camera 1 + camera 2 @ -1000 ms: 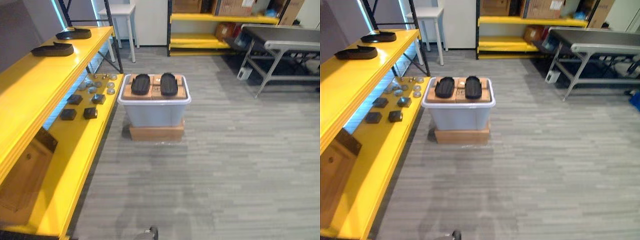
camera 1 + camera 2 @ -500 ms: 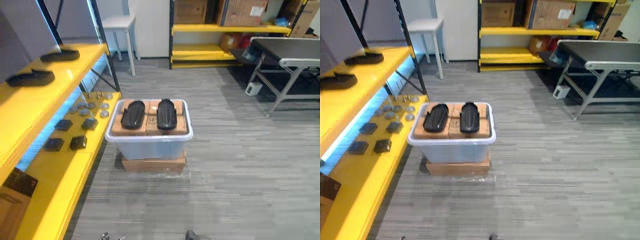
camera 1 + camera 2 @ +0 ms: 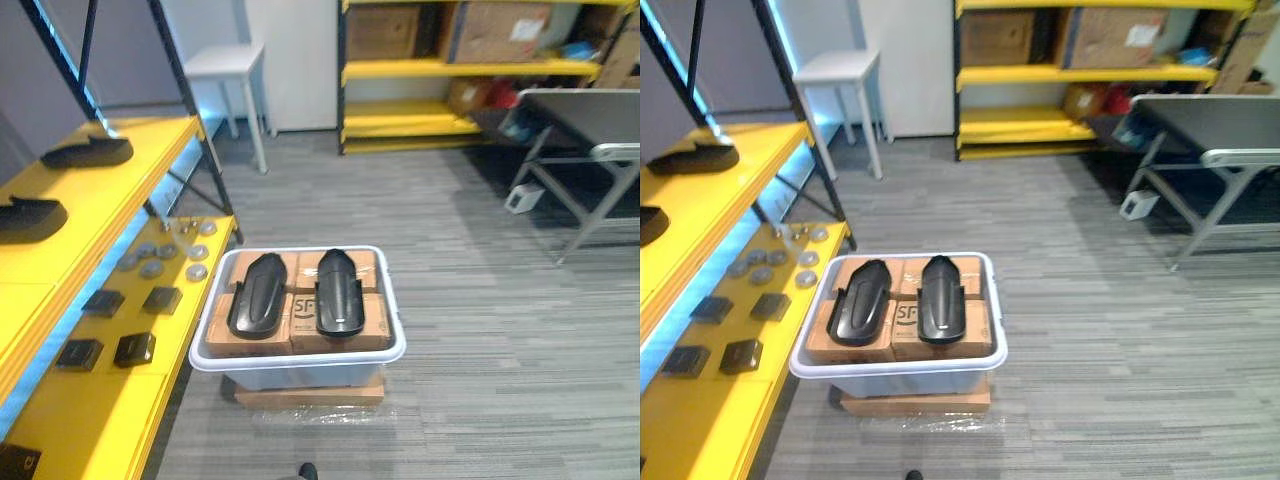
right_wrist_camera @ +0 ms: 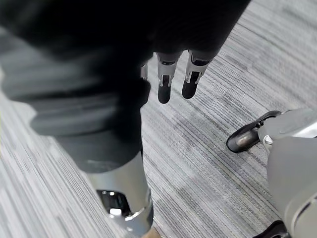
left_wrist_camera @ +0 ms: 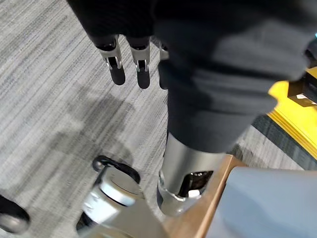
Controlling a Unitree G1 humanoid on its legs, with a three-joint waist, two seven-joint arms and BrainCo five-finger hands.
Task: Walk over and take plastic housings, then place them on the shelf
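Note:
Two black plastic housings (image 3: 257, 293) (image 3: 339, 290) lie side by side on cardboard boxes inside a pale grey bin (image 3: 300, 358) on the floor straight ahead. Two more housings (image 3: 88, 152) (image 3: 25, 217) rest on the upper level of the yellow shelf (image 3: 110, 195) at the left. My left hand (image 5: 117, 69) hangs over the grey floor with its fingers straight and nothing in it. My right hand (image 4: 166, 82) hangs the same way, open and holding nothing. Both hands are well short of the bin.
The bin stands on a flat cardboard box (image 3: 310, 392). The shelf's lower level (image 3: 100, 420) carries small black blocks (image 3: 134, 349) and metal discs (image 3: 160, 262). A white stool (image 3: 225, 62), a yellow rack with boxes (image 3: 450, 68) and a grey metal table (image 3: 590, 110) stand further back.
The whole picture has shifted: the camera has come closer, so the bin with its housings looks larger and lower. The things themselves have not moved.

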